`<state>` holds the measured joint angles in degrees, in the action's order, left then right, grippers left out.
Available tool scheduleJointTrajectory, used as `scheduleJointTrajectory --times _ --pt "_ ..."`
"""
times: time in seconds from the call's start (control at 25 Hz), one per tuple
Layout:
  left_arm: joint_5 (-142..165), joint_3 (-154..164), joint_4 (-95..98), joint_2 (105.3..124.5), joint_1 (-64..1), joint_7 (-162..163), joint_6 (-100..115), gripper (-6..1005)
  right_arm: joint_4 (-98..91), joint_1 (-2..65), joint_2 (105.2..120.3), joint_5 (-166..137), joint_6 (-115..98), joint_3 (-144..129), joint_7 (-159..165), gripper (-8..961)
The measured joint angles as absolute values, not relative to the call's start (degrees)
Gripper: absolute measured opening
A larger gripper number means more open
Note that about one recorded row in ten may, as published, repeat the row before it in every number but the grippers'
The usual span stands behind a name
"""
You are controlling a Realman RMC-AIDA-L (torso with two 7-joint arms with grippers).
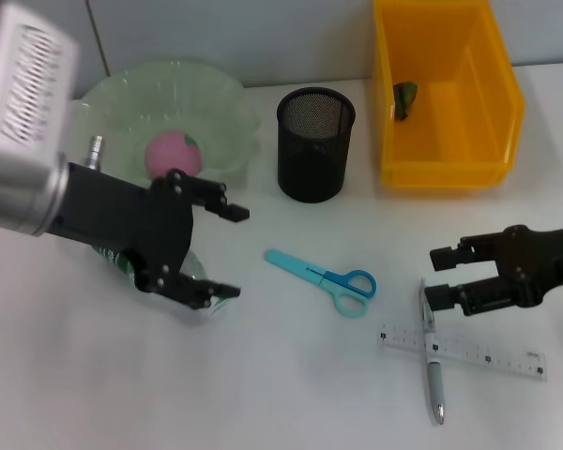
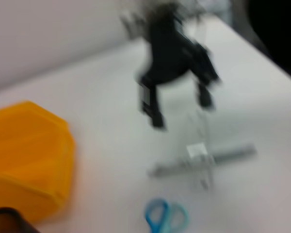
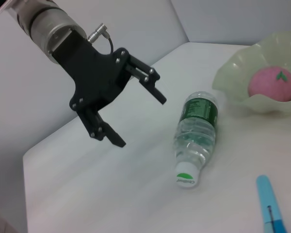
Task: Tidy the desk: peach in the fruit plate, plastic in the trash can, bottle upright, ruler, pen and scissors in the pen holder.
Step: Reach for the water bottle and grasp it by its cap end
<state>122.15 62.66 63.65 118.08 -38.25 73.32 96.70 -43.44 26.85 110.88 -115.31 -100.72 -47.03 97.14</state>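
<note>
L gripper [image 1: 227, 253]: fingers spread wide, holding nothing; it hangs above the lying bottle, just in front of the fruit plate.
R gripper [image 1: 438, 277]: fingers apart, holding nothing; it is well above the far end of the pen, near the ruler.
Bottle [image 3: 195, 131]: not upright yet. It lies on its side on the desk [image 1: 291, 394], base toward the fruit plate, cap pointing away from it. In the head view the L arm covers most of it.
Peach [image 1: 173, 154]: done, it sits inside the fruit plate [image 1: 227, 98].
Plastic [image 1: 405, 99]: a small dark-green scrap lies in the trash can [image 1: 493, 94] by its left wall; I judge this is the plastic, so done.
Pen holder [image 1: 315, 143]: stands between plate and trash can; nothing sticks out of it.
Scissors [image 1: 324, 278]: flat on the desk in the middle, not put away.
Ruler [image 1: 488, 356]: flat on the desk at the right, not put away.
Pen [image 1: 432, 361]: lies across the ruler, touching it, not put away.
Count: 2 of 6 items look finished; 4 are left (bottle, ruler, pen, scissors).
Step in hand, approx.: L arm seems ready for the bottle, R arm for the pen.
</note>
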Motion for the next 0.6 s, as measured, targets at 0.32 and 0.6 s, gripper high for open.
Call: scheduleJointTrajectory --times 0.32,0.6 --pt "133.3 76.2 73.8 118.50 -39.1 72.9 95.8 798 -40.1 30.6 108.76 -115.4 -100.2 -47.0 99.8 783" --pt "139.6 86.1 77.4 118.64 -38.4 72.4 92.7 798 -40.4 31.2 108.53 -115.5 -100.1 -46.9 100.4 784"
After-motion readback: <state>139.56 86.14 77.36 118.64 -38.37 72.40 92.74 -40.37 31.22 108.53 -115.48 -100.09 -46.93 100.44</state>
